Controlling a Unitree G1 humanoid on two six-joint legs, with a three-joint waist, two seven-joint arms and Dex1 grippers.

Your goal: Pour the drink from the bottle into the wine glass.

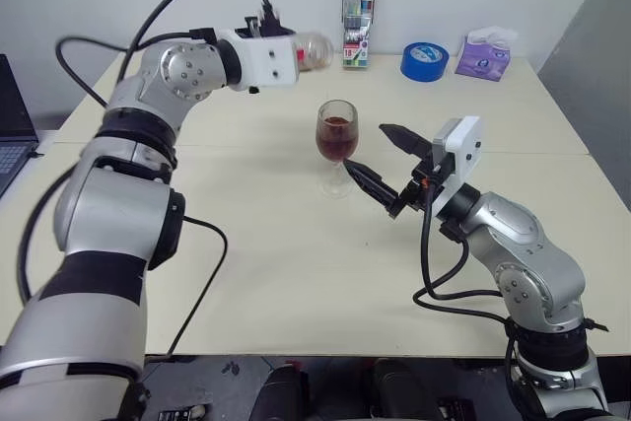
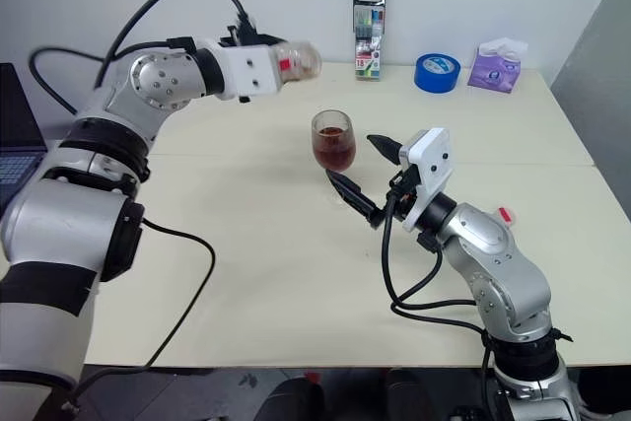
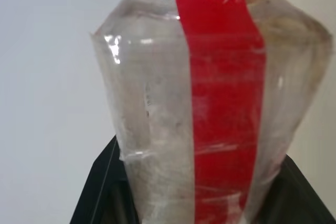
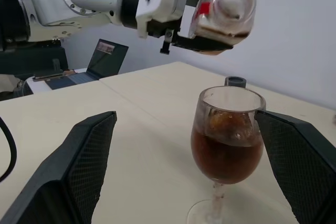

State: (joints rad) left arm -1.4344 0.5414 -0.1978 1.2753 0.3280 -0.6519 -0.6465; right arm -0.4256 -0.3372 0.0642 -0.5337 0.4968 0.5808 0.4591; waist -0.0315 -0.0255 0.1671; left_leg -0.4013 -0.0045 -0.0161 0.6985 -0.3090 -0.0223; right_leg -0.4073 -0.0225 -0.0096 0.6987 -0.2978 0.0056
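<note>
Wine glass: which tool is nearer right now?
Right. The right tool stands open, its fingers just short of the wine glass; the left tool holds the bottle above and behind it.

Head stereo overhead; wrists close-up.

Clear bottle [image 4: 223,14] with vertical red label strip, dark red-brown drink [image 4: 226,156] in colourless wine glass [image 1: 336,140], black gripper fingers [image 4: 89,150], cream table [image 1: 296,273], blue tape roll [image 1: 424,60], purple tissue pack [image 1: 483,56]
</note>
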